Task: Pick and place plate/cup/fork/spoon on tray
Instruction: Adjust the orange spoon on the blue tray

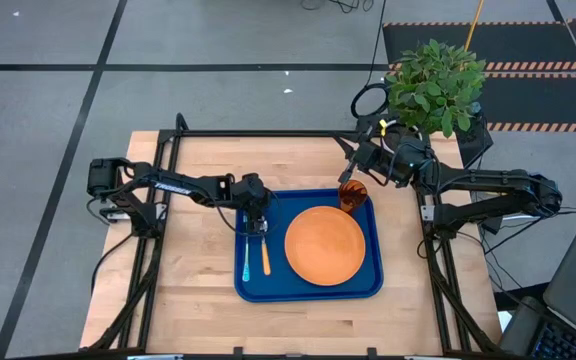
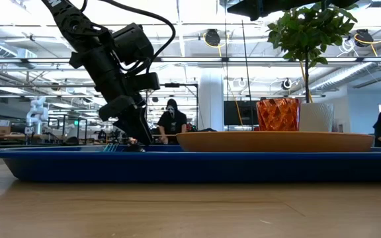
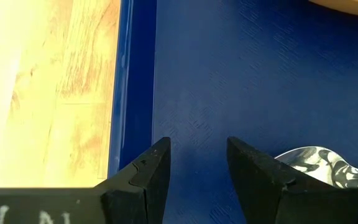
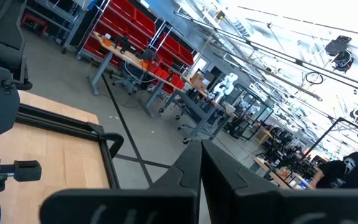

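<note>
Tray (image 1: 308,288) sat on the table (image 1: 188,300) with the left gripper (image 1: 256,226) low over its left end, fingers (image 3: 151,174) apart and empty, bare blue floor between them. Just beside one finger lay the silver bowl of the spoon (image 1: 265,256), its orange handle running toward the near rim; the fork (image 1: 247,258) lay alongside it, nearer the tray's left rim. White lettering on the left gripper's body was cut off at the picture's edge and could not be read, and lettering on the left arm was too small to read. The plate (image 1: 325,245) lay flat in the tray's right half, and the cup (image 1: 353,195) stood upright in the far right corner. The right gripper (image 1: 347,173), fingers (image 4: 188,171) together and holding nothing, hung above the table just beyond the cup, near a potted plant (image 1: 434,82).
</note>
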Action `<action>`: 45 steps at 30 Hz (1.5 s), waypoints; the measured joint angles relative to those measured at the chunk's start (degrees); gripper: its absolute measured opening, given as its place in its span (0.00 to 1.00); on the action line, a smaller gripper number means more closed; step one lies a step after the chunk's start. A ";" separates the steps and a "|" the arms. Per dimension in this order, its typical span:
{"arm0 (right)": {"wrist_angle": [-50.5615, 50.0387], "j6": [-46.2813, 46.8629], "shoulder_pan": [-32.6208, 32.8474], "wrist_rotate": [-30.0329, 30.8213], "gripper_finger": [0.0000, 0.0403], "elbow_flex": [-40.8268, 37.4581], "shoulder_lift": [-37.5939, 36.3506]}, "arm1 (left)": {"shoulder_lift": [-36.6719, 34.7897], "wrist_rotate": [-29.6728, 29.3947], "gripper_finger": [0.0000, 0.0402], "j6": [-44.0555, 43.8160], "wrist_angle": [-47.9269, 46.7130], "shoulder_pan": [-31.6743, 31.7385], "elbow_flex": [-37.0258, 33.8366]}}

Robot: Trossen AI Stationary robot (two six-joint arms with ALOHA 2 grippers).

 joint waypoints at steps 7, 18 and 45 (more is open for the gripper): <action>0.29 0.01 0.00 -0.02 0.00 0.00 0.00 | 0.00 0.00 0.40 0.00 1.45 0.00 0.00; 0.29 0.02 -0.01 -0.04 0.00 0.00 0.00 | 0.00 0.00 0.40 -0.07 2.45 0.00 0.00; 2.05 -0.46 -0.02 -1.40 0.00 0.02 2.05 | 0.00 0.02 0.40 2.45 2.91 -0.04 0.00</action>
